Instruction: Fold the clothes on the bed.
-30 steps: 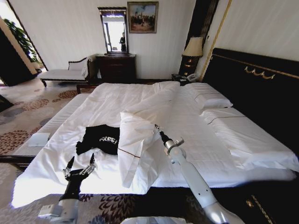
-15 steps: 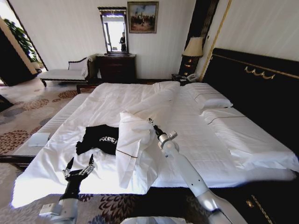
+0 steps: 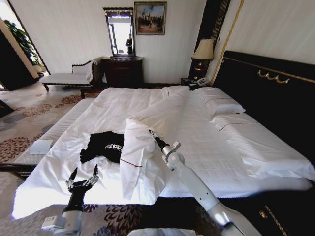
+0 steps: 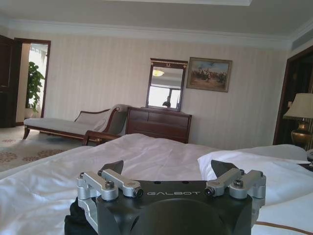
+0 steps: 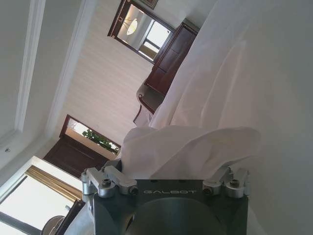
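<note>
The right end effector (image 3: 151, 133) was just starting to close on a raised peak of the white duvet (image 3: 140, 157), and the cloth hung below and around it in soft, heavy folds; in the right wrist view the bunched fabric filled the space between the fingers (image 5: 110, 174). Just beside that end effector, on its far side from the headboard (image 3: 275, 93), lay the black T-shirt (image 3: 106, 146) with white lettering, rumpled and not yet folded, small against the smooth white sheet. The hanging edge of the duvet, marked by a thin dark piping line, touched or overlapped the shirt's near side. The left end effector (image 3: 82, 178) hung released, fingers spread, low at the foot of the bed, with the shirt just beyond it and a little toward the duvet. The risk, as it appeared, was that the limp, bulky linen would slump over the shirt once let go, burying it, or would slip from the closing fingers because of its own weight. The soft jersey would likely also drag and wrinkle if the duvet was pulled across it.
</note>
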